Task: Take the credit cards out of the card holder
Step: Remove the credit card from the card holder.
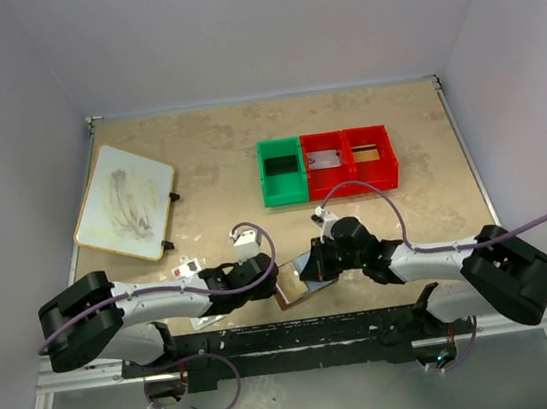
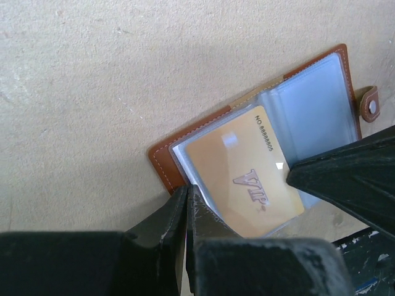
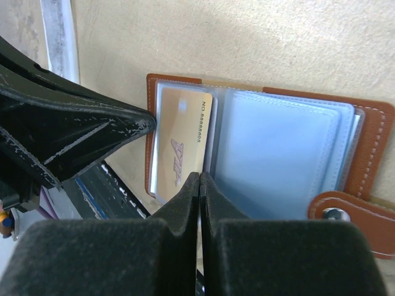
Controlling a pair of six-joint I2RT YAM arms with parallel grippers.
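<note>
The brown card holder (image 1: 293,293) lies open near the table's front edge, between my two grippers. Its leather rim (image 2: 162,161) frames bluish clear pockets (image 3: 278,154). A golden credit card (image 2: 241,172) marked VIP sits in the pocket nearest the left arm. My left gripper (image 2: 186,192) is shut, pinching the holder's left edge. My right gripper (image 3: 199,179) is shut at the golden credit card's (image 3: 182,132) lower corner beside the spine, pinching its edge. A silvery grey card (image 1: 323,160) lies in the middle red bin.
A green bin (image 1: 281,171) and two red bins (image 1: 370,156) stand in a row at the back. A white board (image 1: 124,202) lies at the left. A small speckled packet with a red mark (image 1: 186,268) sits beside the left arm. The black front rail (image 1: 301,337) runs just in front of the holder.
</note>
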